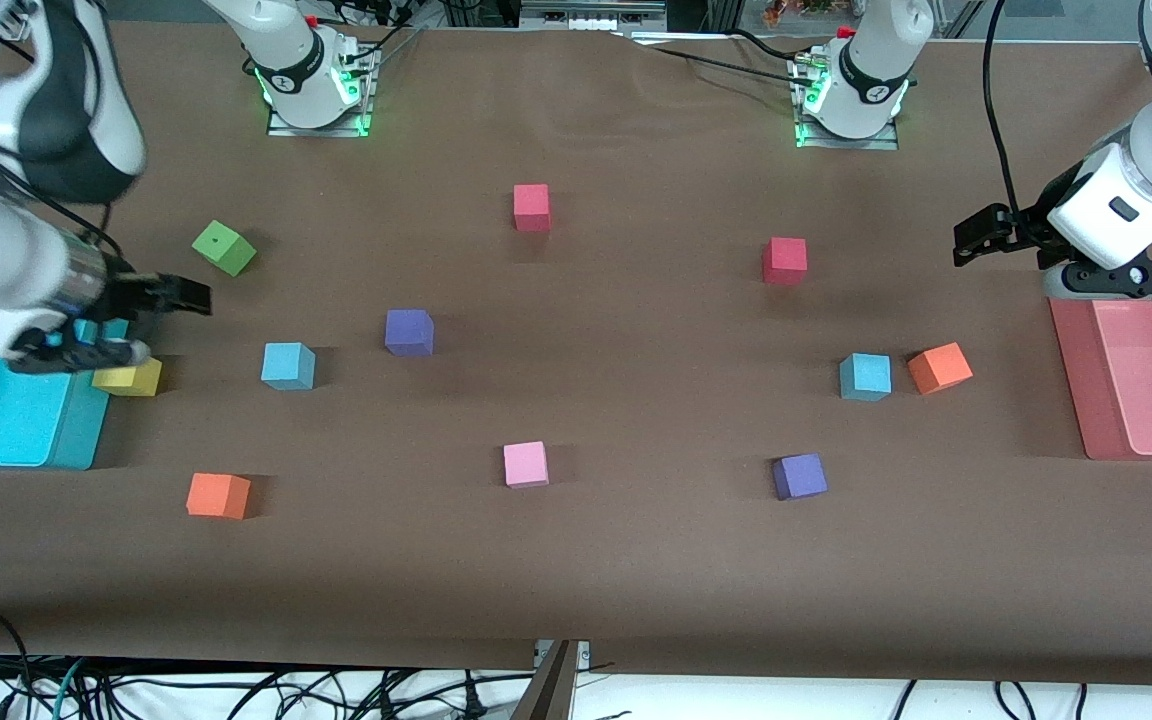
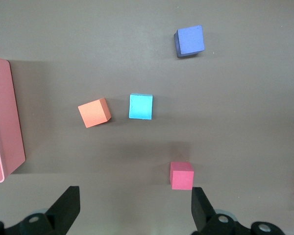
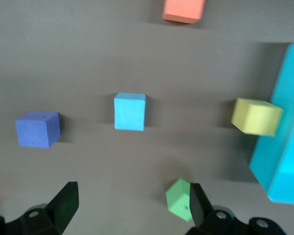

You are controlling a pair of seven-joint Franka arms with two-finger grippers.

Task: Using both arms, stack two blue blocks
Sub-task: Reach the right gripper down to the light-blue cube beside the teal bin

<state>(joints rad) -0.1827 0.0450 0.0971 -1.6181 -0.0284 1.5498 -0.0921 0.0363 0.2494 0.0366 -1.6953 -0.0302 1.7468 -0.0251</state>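
Note:
One light blue block (image 1: pixel 288 365) (image 3: pixel 130 111) lies toward the right arm's end of the table, beside a yellow cube (image 1: pixel 128 378). The other blue block (image 1: pixel 865 376) (image 2: pixel 140 106) lies toward the left arm's end, next to an orange cube (image 1: pixel 939 367). My right gripper (image 1: pixel 194 296) (image 3: pixel 132 208) hangs open and empty over the table between the green cube (image 1: pixel 224 247) and the yellow one. My left gripper (image 1: pixel 968 240) (image 2: pixel 134 210) hangs open and empty over the table near the pink bin (image 1: pixel 1076 380), apart from its blue block.
A cyan bin (image 1: pixel 76 430) stands at the right arm's end. Two red cubes (image 1: pixel 532 207) (image 1: pixel 785 260), two purple cubes (image 1: pixel 409 332) (image 1: pixel 800 476), a pink cube (image 1: pixel 526 464) and another orange cube (image 1: pixel 217 495) lie scattered about.

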